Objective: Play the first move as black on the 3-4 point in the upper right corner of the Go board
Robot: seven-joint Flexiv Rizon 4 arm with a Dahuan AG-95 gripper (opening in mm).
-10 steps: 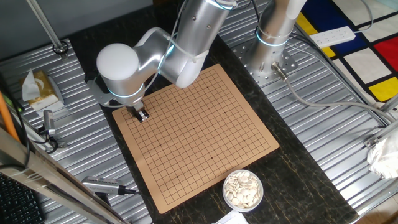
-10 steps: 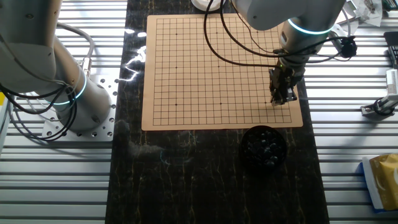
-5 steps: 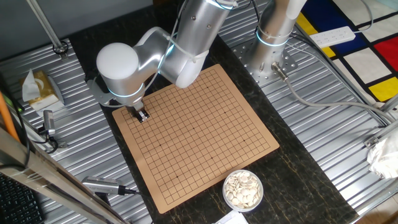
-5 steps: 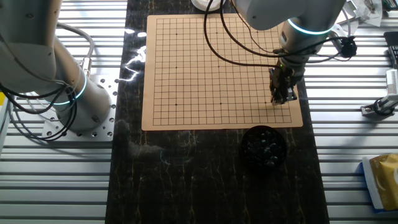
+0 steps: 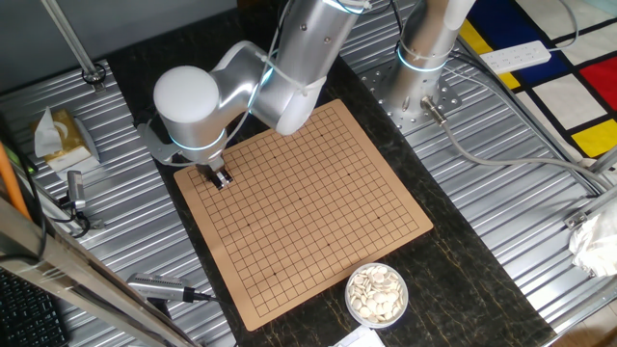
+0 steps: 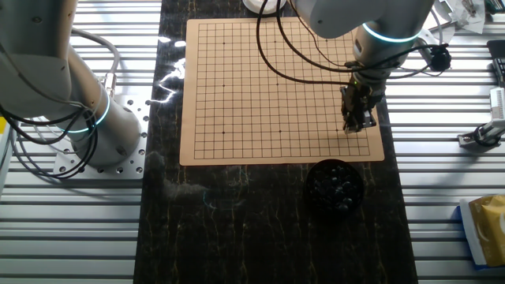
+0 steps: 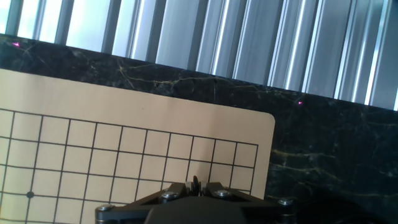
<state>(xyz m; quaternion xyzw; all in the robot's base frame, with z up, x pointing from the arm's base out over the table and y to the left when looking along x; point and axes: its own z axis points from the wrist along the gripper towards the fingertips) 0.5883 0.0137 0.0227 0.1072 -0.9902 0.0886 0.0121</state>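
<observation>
My gripper [image 5: 220,179] stands low over the Go board [image 5: 318,207] near one corner, also seen as the gripper [image 6: 355,126] by the board's near right corner. In the hand view the gripper [image 7: 195,185] is shut on the black stone [image 7: 195,182], held edge-on between the fingertips. The stone hangs over the grid about three lines in from the far edge and four from the right edge. The 3-4 point under it is hidden by the stone and fingers. I cannot tell whether the stone touches the board.
A dark bowl of black stones [image 6: 334,187] sits just off the board's near edge. A bowl of white stones [image 5: 376,294] stands by the opposite edge. A second arm's base [image 6: 102,134] stands to the left. A printed star dot [image 7: 29,195] shows on the grid.
The arm's elbow has shifted very slightly; the gripper stays over the same corner of the board with the stone still in it.
</observation>
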